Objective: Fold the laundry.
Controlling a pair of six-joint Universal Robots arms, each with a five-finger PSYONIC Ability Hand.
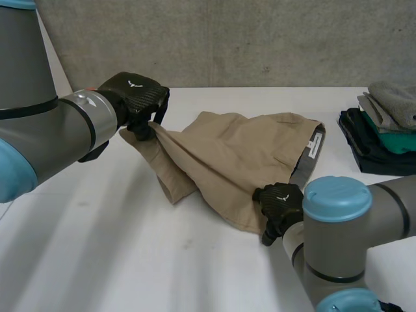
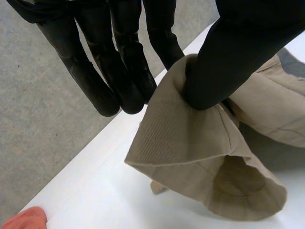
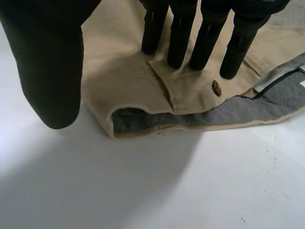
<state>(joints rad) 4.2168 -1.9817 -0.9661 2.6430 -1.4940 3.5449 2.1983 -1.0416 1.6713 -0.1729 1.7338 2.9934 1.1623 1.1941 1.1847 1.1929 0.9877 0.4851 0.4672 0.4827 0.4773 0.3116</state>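
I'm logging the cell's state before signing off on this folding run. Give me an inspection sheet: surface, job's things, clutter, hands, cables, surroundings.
Surface: white table, smooth, carrying the clothes.
Job's things: khaki shorts, rumpled, with grey lining showing at the waistband; stack of folded clothes at the table's far right side.
Clutter: orange-pink thing by the table's edge, too little seen to name.
Hands: left hand pinches a leg hem of the shorts and holds it off the table; right hand presses straight fingers on the waistband near the button, thumb off the cloth.
Cables: nothing seen.
Surroundings: concrete wall behind the table; grey floor beside it.
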